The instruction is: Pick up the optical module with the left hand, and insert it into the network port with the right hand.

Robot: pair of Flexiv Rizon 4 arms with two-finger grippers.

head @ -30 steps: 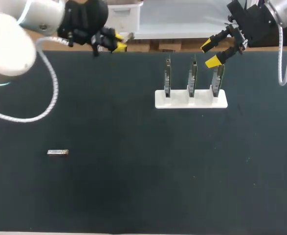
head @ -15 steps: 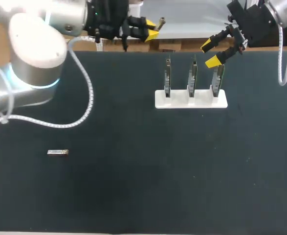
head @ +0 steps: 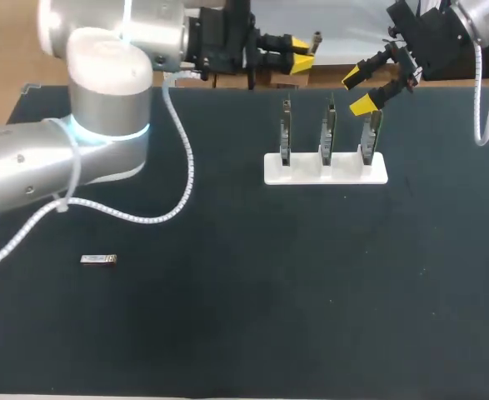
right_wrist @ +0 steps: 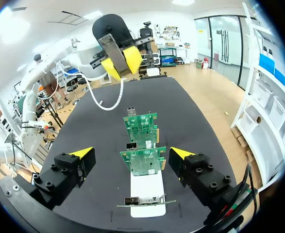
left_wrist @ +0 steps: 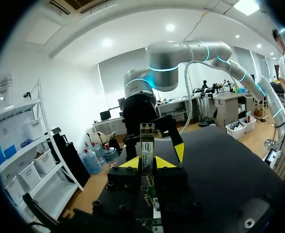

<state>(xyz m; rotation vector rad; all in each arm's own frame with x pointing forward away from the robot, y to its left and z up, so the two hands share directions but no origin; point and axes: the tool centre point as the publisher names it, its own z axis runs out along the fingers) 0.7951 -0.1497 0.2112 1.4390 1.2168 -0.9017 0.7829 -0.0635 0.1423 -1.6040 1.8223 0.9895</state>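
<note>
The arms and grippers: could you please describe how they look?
The left arm and right arm are rounded silver-grey tubes; the left has a glowing cyan ring. A white coiled cable trails from each. The left gripper and right gripper are black blocks with yellow-tipped fingers.

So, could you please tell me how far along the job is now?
Done: the left gripper is shut on the optical module, held off the table. In hand: it faces the open right gripper, which hovers by the circuit boards. Left: the handover and the insertion.
</note>
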